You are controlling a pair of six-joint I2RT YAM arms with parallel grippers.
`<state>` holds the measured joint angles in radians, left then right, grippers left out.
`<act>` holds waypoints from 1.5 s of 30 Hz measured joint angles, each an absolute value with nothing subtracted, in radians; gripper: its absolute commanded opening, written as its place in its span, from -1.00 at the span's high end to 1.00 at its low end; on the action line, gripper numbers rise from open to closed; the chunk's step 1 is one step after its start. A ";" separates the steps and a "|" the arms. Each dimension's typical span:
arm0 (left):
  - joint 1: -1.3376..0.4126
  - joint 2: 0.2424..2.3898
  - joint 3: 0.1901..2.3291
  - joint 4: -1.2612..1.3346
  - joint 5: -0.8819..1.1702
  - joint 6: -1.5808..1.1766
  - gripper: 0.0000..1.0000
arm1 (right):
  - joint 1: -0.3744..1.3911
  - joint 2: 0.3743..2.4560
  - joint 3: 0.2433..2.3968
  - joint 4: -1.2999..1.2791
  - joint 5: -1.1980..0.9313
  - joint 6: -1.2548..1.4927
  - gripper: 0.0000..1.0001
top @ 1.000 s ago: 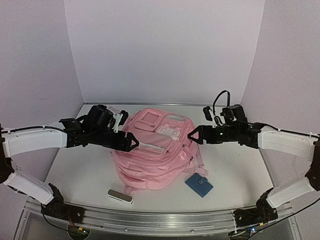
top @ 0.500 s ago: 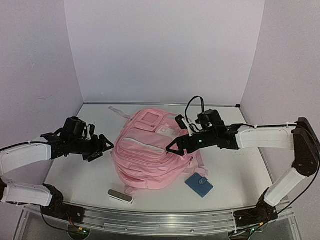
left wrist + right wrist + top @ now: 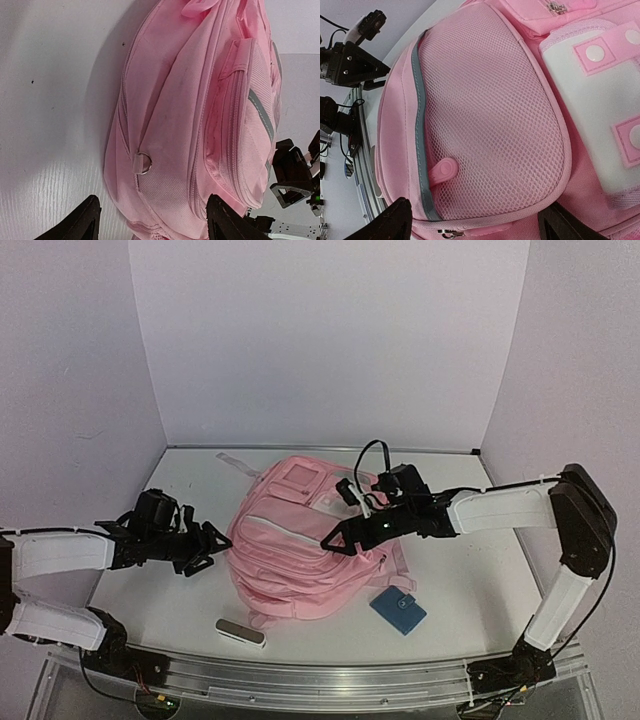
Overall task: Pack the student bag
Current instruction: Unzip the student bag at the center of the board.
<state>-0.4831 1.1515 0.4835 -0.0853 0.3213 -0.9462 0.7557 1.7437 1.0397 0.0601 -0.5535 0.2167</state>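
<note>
Bag [image 3: 290, 565] lies flat, soft pink, with a mesh pocket [image 3: 485, 115] and grey strip [image 3: 419, 145]; left gripper [image 3: 213, 543] beside it and right gripper [image 3: 335, 540] above it both gape empty.

Pink student bag [image 3: 290, 560], grey strips [image 3: 418, 135]; blue wallet [image 3: 398, 611]; seemingly grey case [image 3: 241, 632].

I count one student bag [image 3: 295, 545] on the tabletop [image 3: 470, 570]. One blue wallet [image 3: 398, 609] lies just beside the bag's near right corner, and one grey oblong case [image 3: 241, 632] lies near its near left corner. There are two grippers: the left gripper [image 3: 208, 545] to the bag's left and the right gripper [image 3: 335, 543] over the bag.
</note>
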 measured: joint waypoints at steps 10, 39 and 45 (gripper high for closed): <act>-0.478 1.292 0.484 0.050 0.353 -0.951 0.03 | 0.766 1.768 1.053 0.054 -0.622 0.219 -0.28; -0.454 1.425 0.543 0.114 0.398 -0.944 1.00 | 0.895 1.743 1.044 -0.010 -0.470 0.227 0.88; -0.456 1.377 0.543 0.094 0.360 -0.951 0.99 | 0.925 1.729 1.023 0.002 -0.406 0.265 1.00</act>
<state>-0.4564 1.3765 0.5426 0.0935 0.3605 -0.9513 0.9255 1.7292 1.0232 0.0022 -0.4056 0.2651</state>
